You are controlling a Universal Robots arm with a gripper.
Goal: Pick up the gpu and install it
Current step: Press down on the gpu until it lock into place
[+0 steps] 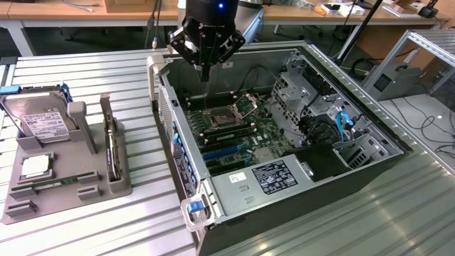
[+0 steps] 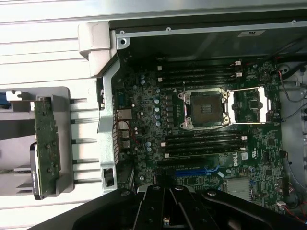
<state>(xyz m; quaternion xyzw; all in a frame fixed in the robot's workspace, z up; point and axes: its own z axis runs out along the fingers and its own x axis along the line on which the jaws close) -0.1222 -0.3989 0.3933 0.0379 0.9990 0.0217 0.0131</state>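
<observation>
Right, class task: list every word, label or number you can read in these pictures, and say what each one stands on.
"DELL": white logo on the motherboard, as far as it can be made out.
Black label on the computer case: print too small to read.
White label on the hard drive: too small to read.
White sticker inside the case: blurred.

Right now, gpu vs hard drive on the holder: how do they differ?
The gpu stands on its thin edge, a narrow dark slab; the hard drive leans back, showing a broad silver face with a white label. The gpu sits on the side nearer the open case, the hard drive farther. Both rest in the gray holder.
</observation>
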